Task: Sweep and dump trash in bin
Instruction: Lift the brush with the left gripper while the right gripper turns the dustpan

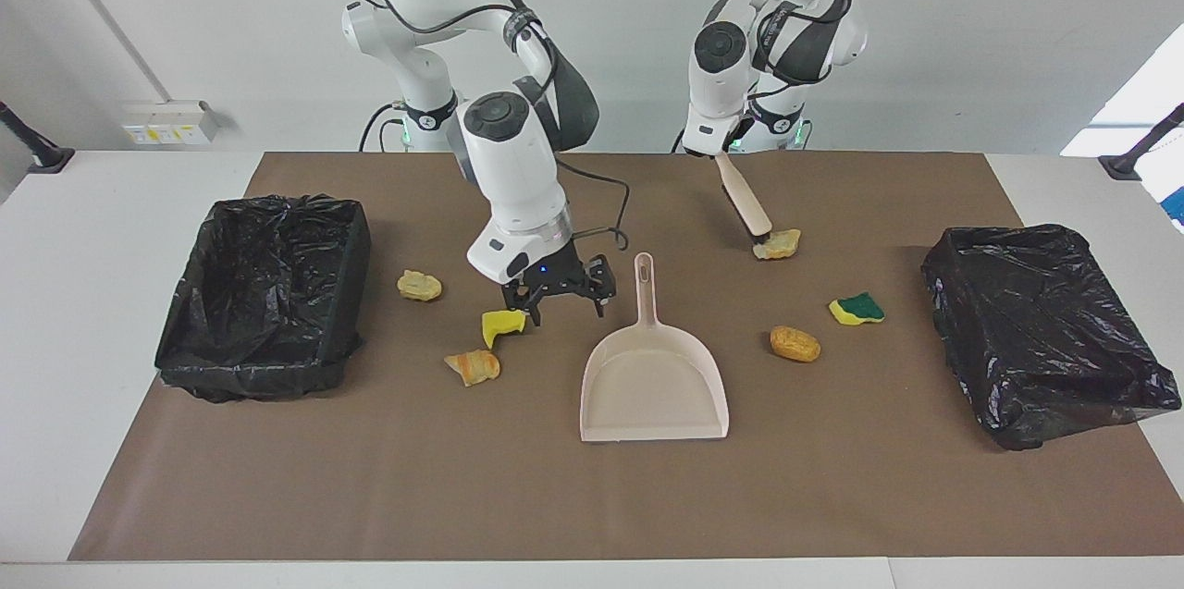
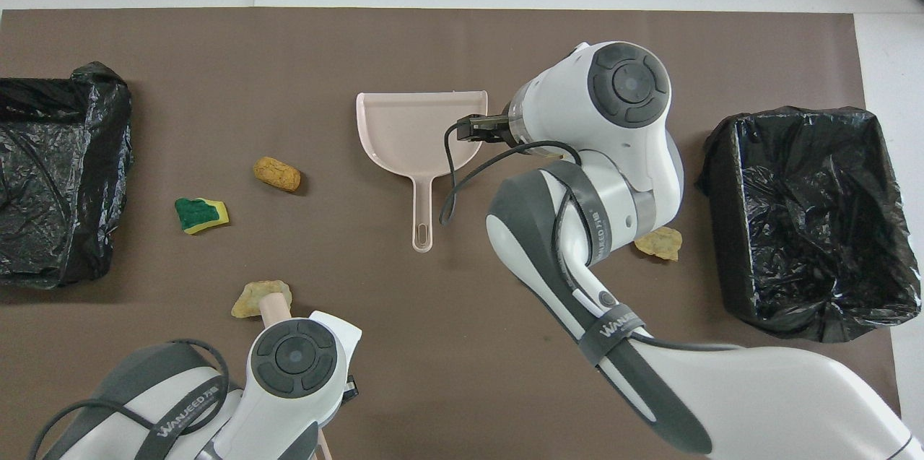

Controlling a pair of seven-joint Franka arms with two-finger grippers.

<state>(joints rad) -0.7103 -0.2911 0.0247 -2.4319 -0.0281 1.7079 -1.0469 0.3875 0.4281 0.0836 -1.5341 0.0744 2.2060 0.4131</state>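
Six trash scraps point(image 1: 795, 344), two black-lined bins point(image 1: 264, 293), one beige plastic dustpan point(image 1: 653, 383); left gripper point(image 1: 720, 156) clenches one beige brush point(image 1: 746, 201), right gripper point(image 1: 561, 286) released.

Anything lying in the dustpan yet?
No. The dustpan is bare in the facing view: no scrap in it. From overhead, the right pincer hangs over one corner and covers it. All six visible scraps still lie on the brown mat.

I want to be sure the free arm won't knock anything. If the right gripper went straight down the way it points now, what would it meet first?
Probably the dustpan: the right gripper, open, points down over one corner of the scoop. Depth is unclear.
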